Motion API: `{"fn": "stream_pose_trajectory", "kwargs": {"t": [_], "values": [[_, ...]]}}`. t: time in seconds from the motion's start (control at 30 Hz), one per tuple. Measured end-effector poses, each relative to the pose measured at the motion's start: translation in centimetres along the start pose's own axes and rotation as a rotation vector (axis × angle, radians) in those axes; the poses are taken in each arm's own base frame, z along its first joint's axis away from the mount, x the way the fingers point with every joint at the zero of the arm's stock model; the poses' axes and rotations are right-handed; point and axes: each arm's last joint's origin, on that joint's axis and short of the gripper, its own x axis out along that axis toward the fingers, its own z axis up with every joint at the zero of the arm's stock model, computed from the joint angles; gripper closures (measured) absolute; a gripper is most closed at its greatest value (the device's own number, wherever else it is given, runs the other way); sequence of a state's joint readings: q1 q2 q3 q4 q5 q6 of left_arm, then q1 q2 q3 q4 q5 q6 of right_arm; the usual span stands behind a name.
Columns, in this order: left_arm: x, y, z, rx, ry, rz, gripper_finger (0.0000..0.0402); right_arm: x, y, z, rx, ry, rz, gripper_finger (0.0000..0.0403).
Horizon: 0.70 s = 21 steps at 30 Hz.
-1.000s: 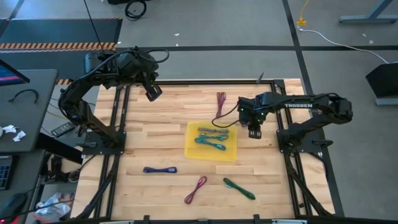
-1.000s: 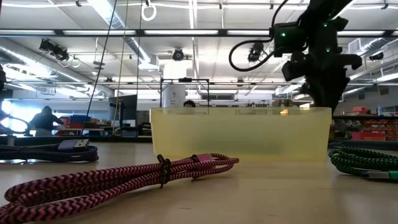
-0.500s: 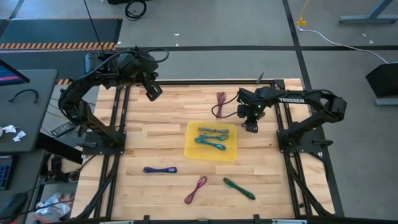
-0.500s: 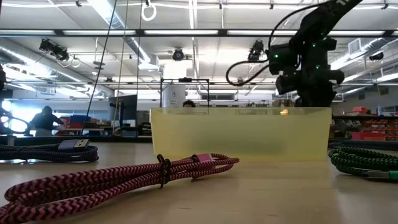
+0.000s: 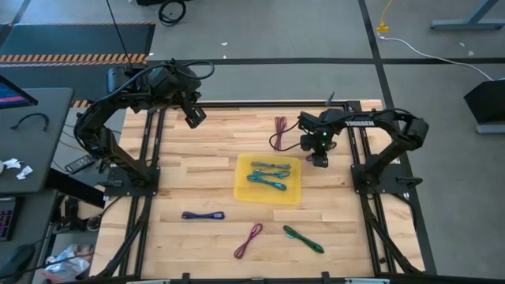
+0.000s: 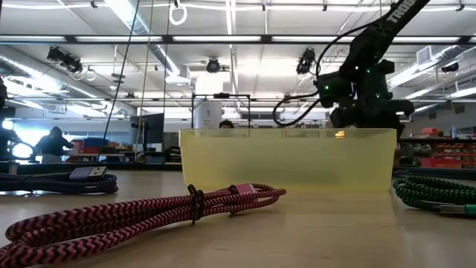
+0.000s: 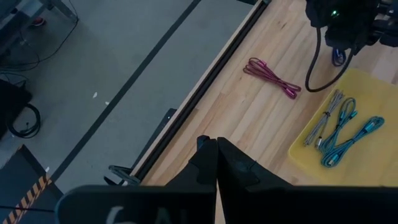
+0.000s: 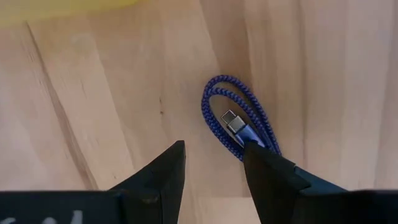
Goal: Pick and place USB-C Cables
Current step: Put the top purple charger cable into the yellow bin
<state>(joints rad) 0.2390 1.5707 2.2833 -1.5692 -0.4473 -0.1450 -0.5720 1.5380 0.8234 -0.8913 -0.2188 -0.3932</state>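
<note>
Right gripper, fingers spread, hovers over the blue cable, which lies lengthwise just off one fingertip; left gripper, pressed shut, waits far-left.

Grey floor w/ hazard tape (strip-lit ceiling).

From above, my right arm hides a blue cable; its near end runs behind one finger in the wrist view.
</note>
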Motion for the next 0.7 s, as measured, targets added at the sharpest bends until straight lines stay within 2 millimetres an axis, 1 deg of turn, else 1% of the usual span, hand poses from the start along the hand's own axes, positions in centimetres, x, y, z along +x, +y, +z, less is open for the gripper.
{"fn": "stream_pose_trajectory", "kwargs": {"t": [0.23,0.37,0.47,0.6,0.7], "values": [[0.0,0.0,0.0,0.001,0.000,0.000,0.0397,0.8,-0.3,0.1,-0.091,0.033,-0.007,0.0237],[0.0,0.0,0.0,0.000,0.000,0.000,0.0397,0.5,-0.2,0.1,-0.073,0.021,-0.011,0.0243],[0.0,0.0,0.0,0.000,0.000,0.000,0.0397,0.2,0.1,0.0,-0.060,0.018,-0.011,0.0247],[0.0,0.0,0.0,-0.001,0.000,0.000,0.0397,-0.3,1.1,-0.1,-0.084,0.019,-0.014,0.0248],[0.0,0.0,0.0,-0.001,0.000,0.000,0.0397,-0.6,1.8,0.0,-0.109,0.018,-0.057,0.0248]]}}
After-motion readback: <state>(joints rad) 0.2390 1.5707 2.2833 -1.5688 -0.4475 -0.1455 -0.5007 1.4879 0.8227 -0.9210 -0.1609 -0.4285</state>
